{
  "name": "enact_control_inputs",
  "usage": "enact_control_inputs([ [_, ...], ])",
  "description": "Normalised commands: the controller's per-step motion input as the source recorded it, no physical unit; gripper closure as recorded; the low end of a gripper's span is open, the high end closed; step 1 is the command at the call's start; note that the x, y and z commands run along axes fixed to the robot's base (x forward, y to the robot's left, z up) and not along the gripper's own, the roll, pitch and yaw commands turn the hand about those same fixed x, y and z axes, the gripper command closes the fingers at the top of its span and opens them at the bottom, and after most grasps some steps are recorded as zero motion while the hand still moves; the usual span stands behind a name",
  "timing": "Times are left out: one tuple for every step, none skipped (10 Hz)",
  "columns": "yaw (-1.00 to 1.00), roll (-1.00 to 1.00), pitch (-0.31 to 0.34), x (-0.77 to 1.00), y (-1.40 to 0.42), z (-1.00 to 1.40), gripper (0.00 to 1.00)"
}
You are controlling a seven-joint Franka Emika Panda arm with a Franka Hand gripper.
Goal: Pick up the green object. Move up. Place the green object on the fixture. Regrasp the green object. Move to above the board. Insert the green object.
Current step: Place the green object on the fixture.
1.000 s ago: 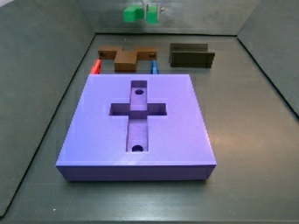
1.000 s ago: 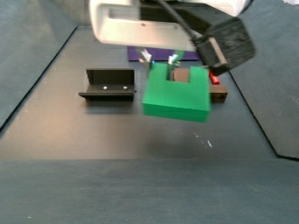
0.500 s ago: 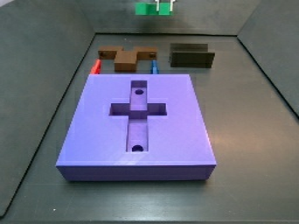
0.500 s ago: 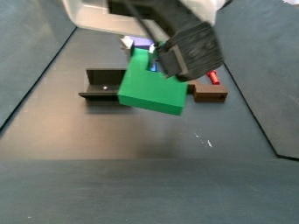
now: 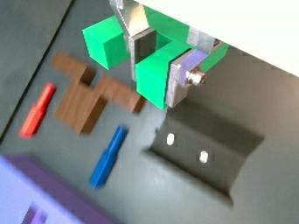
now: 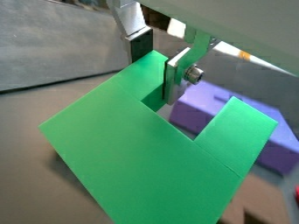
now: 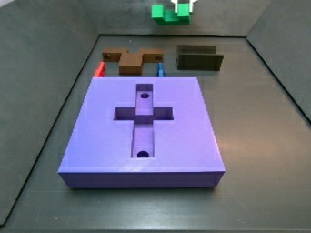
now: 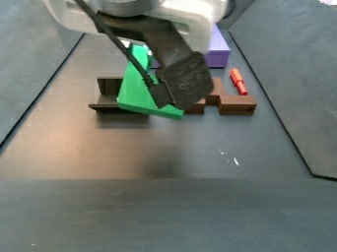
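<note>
My gripper (image 5: 160,66) is shut on the green object (image 5: 111,39). One silver finger sits in the notch and the other outside a prong, which also shows in a wrist view (image 6: 158,68). The green object (image 8: 140,89) hangs tilted in the air, beyond the fixture (image 8: 110,98). In a side view the green object (image 7: 165,11) is high at the far end, beyond the fixture (image 7: 201,58). The fixture also shows in a wrist view (image 5: 205,149). The purple board (image 7: 183,127), with its cross recess, lies in the middle of the floor. It shows in both wrist views (image 6: 228,114).
A brown T-shaped piece (image 7: 131,60) lies behind the board, with a red peg (image 7: 97,68) and a blue peg (image 7: 159,69) beside it. All three show in a wrist view: T-shape, red peg (image 5: 40,111), blue peg (image 5: 108,157). Dark walls ring the floor.
The gripper has risen and swung toward the fixture with the green object, which has turned from nearly flat to steeply tilted. Nothing on the floor has moved.
</note>
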Motion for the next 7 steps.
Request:
enact_control_inputs([
  [0.24,-0.57,0.337,0.71,-0.42,0.00,1.00],
  [0.23,-0.58,0.337,0.71,-0.42,0.00,1.00],
  [0.23,-0.58,0.340,0.72,-0.42,0.00,1.00],
  [0.23,-0.57,0.329,0.73,-0.42,0.00,1.00],
  [0.22,-0.48,0.269,0.79,-0.40,0.00,1.00],
  [0.13,-0.44,0.031,0.82,-0.13,-0.15,1.00],
  [0.09,-0.21,0.000,0.78,0.00,-0.21,1.00],
])
